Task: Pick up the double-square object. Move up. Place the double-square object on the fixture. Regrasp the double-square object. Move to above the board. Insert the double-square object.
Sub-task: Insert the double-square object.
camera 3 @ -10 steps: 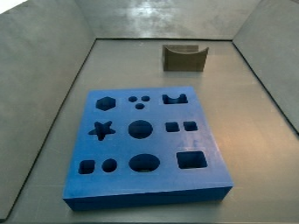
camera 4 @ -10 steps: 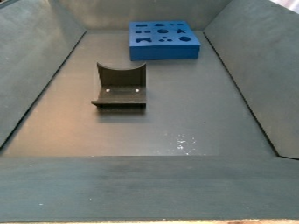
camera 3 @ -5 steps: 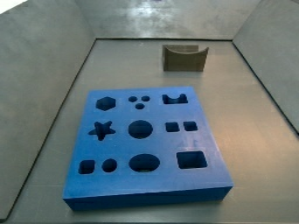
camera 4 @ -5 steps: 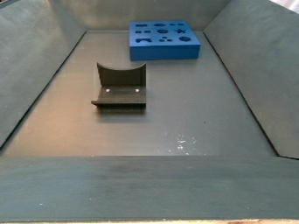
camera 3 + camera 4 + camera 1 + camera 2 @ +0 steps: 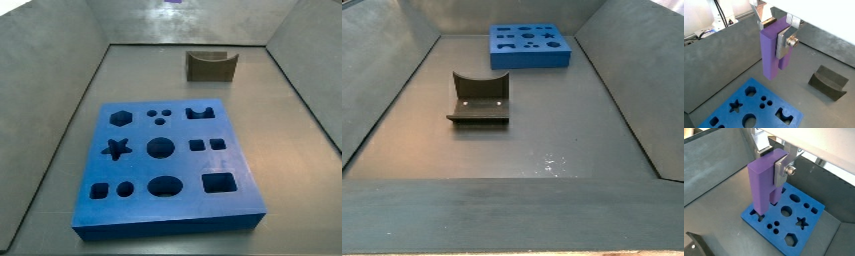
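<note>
— Item one, the gripper [image 5: 775, 31]: what is it doing?
— It is clamping the double-square object [image 5: 775, 50] by its upper end, silver fingers [image 5: 784, 41] pressing flat on opposite faces, closed only as far as the block's width. The purple block is hanging upright with its two prongs pointing down, touching nothing below. Both wrist views are showing this [image 5: 767, 180].

— Where is it hanging?
— High over the floor, with the board [image 5: 787, 215] beneath it. In a side view only a purple speck [image 5: 173, 3] is showing at the top edge; the arm is otherwise out of frame.

— Item two, the board?
— Lying flat on the floor, cut-outs all open [image 5: 166, 163]; in a side view it is sitting at the far end [image 5: 531, 47].

— Item three, the fixture?
— Standing empty [image 5: 478, 98], well apart from the board, notch facing up [image 5: 211, 66].
</note>
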### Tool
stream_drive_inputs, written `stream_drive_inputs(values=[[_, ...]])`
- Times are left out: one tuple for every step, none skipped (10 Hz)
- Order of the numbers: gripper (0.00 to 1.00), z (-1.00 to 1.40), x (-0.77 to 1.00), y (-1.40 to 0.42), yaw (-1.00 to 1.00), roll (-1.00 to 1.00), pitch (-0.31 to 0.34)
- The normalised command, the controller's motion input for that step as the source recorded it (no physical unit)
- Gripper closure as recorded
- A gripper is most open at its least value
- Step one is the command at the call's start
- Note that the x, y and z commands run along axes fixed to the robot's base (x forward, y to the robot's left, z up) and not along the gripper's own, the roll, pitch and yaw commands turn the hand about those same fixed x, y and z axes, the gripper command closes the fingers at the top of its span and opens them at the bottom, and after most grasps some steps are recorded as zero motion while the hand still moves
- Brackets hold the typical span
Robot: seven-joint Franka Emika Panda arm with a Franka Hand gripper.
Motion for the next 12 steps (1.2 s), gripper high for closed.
stream_drive_inputs(values=[[1.00, -0.07, 0.13, -0.02, -0.83, 0.00, 0.000], [1.00, -0.12, 0.01, -0.03, -0.98, 0.00, -0.017], [1.00, -0.19, 0.00, 0.00, -1.00, 0.00, -0.037], [1.00, -0.19, 0.00, 0.00, -1.00, 0.00, -0.034], [1.00, -0.23, 0.00, 0.00, -1.00, -0.05, -0.023], [1.00, -0.26, 0.00, 0.00, -1.00, -0.09, -0.020], [1.00, -0.31, 0.00, 0.00, -1.00, -0.08, 0.000], [1.00, -0.33, 0.00, 0.00, -1.00, -0.08, -0.009], [1.00, -0.37, 0.00, -0.01, -1.00, -0.08, -0.026], [1.00, -0.36, 0.00, -0.04, -0.95, -0.15, -0.054], [1.00, -0.33, 0.00, -0.17, -0.79, -0.19, -0.103], [1.00, -0.40, 0.00, -0.26, -0.73, -0.13, -0.137]])
